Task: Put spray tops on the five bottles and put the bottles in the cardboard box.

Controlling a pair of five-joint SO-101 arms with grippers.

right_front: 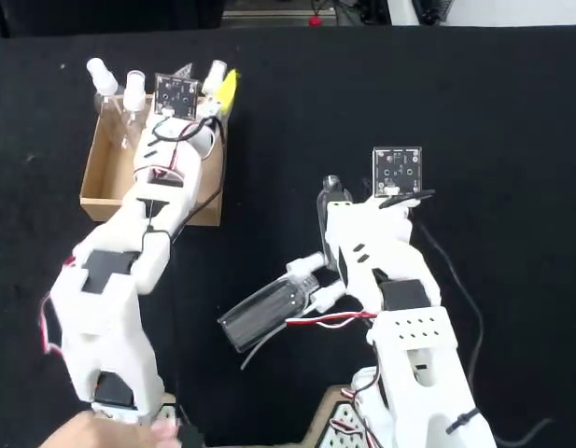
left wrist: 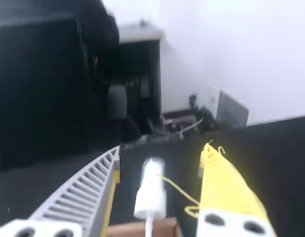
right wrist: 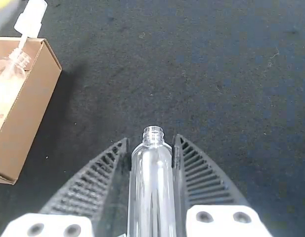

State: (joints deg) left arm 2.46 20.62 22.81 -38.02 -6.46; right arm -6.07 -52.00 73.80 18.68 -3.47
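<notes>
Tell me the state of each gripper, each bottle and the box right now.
Right gripper: shut on a clear plastic bottle, uncapped.
Left gripper: open around a white spray top.
Brown cardboard box: open, holding upright capped bottles.
Second clear bottle on the black table: lying on its side.

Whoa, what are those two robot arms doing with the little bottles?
They are fitting spray tops on bottles and packing them in a box. The right hand grips a clear bottle with no top on its neck yet, above the black table. The left hand is at the cardboard box, its fingers spread on either side of a white spray top. Two capped bottles are in the box.
</notes>
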